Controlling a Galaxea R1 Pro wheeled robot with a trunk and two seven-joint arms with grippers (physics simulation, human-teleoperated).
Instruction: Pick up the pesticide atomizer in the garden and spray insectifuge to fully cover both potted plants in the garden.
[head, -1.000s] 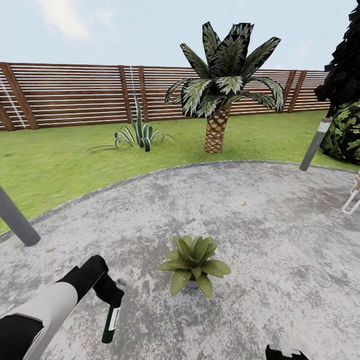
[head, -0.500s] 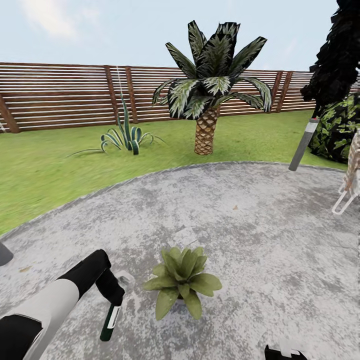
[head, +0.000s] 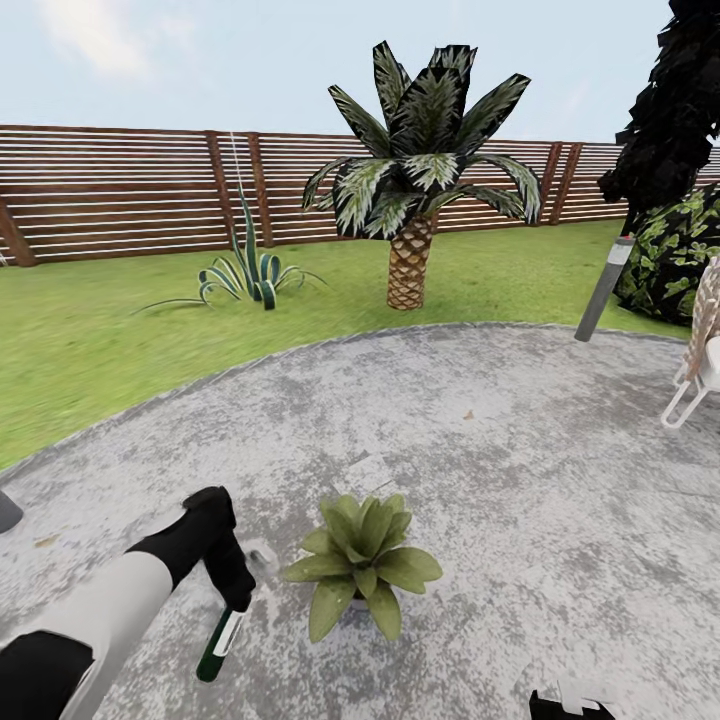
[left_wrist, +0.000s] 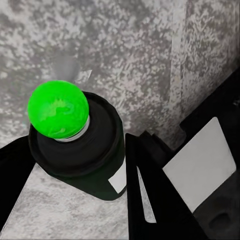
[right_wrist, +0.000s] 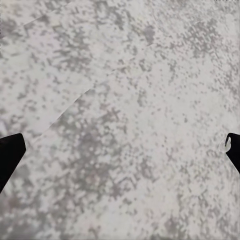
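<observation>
One potted plant (head: 362, 565) sits on the patio (head: 520, 470). One pesticide atomizer (head: 220, 643), one palm (head: 420, 190), one spiky striped plant (head: 248, 270), two grey bollard lamps (head: 603, 288), one slatted fence (head: 120, 190), two dark bushes (head: 675, 250).

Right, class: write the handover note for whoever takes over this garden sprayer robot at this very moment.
Left gripper: shut on the pesticide atomizer, held just above the patio; its green nozzle shows in the left wrist view.
Right gripper: open, nothing held, over bare patio.
Potted plant: on the patio, right beside the atomizer. A second one is not in sight here.
Done: atomizer picked up.
Left: aim and spray this plant fully, then find and cover the second. A faint puff of spray is visible by the nozzle.
</observation>
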